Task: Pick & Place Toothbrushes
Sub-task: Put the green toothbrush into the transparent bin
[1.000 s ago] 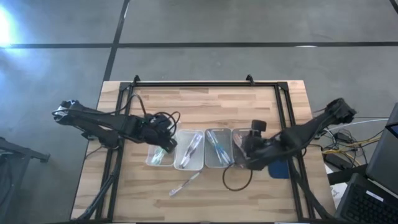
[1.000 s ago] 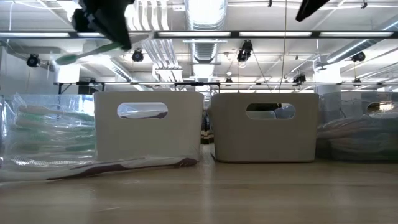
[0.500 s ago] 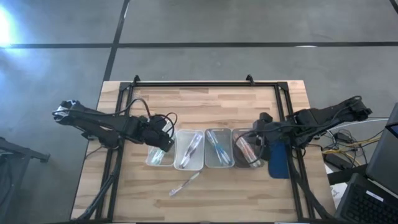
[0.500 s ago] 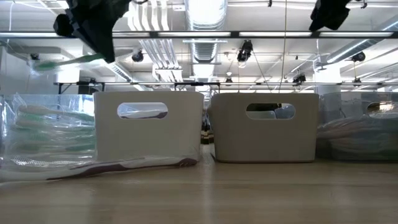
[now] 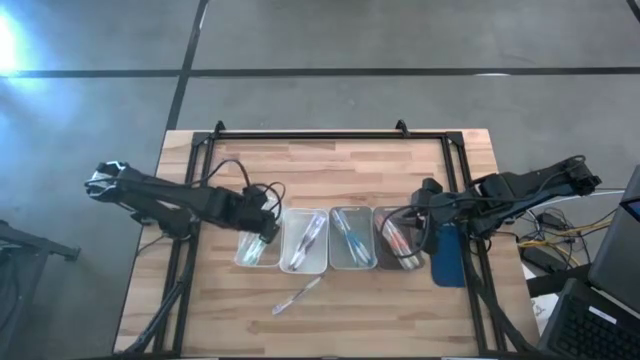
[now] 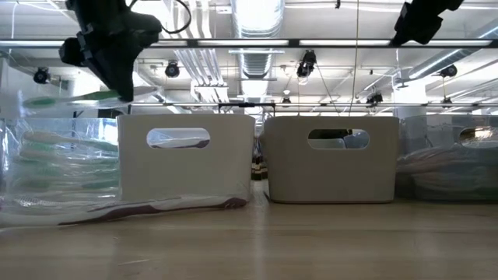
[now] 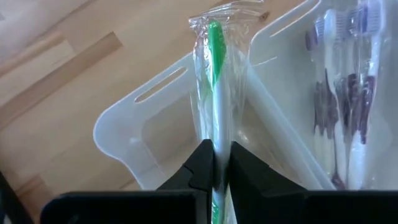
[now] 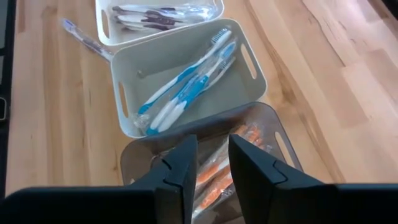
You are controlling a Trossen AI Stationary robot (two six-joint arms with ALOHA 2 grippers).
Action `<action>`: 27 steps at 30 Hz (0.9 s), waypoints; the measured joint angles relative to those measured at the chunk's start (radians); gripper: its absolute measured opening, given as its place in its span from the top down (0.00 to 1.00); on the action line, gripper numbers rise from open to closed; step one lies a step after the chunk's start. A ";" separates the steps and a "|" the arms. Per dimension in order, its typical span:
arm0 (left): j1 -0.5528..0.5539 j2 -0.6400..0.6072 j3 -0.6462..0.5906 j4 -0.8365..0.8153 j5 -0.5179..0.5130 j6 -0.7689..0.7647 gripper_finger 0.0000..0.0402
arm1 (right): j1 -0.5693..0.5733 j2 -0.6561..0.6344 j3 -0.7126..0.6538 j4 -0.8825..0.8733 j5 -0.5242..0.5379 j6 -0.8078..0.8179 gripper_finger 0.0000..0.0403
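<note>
1. Four trays sit in a row across the worktop (image 5: 330, 170): the left tray (image 5: 257, 250), the second tray (image 5: 304, 242), the third tray (image 5: 351, 238) and the right tray (image 5: 398, 238).
2. Left gripper (image 7: 219, 163) hangs over the left tray, its jaws pinched on a wrapped green toothbrush (image 7: 215, 93).
3. Right gripper (image 8: 211, 158) hovers above the right tray with its jaws a narrow gap apart, holding nothing.
4. Orange toothbrushes (image 8: 219, 171) lie in the right tray, just below that gripper.
5. Blue toothbrushes (image 8: 186, 84) lie in the third tray.
6. Purple toothbrushes (image 8: 149, 17) lie in the second tray.
7. One loose toothbrush (image 5: 297, 296) lies on the bare worktop, in front of the second tray.
8. Beside the right tray a blue pad (image 5: 449, 262) lies under the right arm.
</note>
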 joint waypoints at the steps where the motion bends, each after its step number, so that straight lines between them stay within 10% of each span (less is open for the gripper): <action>1: 0.014 0.000 0.002 0.005 0.010 0.010 0.92 | 0.000 0.000 0.002 0.001 0.000 0.000 0.79; 27: 0.137 0.234 0.029 0.028 0.228 0.128 0.91 | 0.001 0.000 0.016 -0.009 0.020 -0.017 0.64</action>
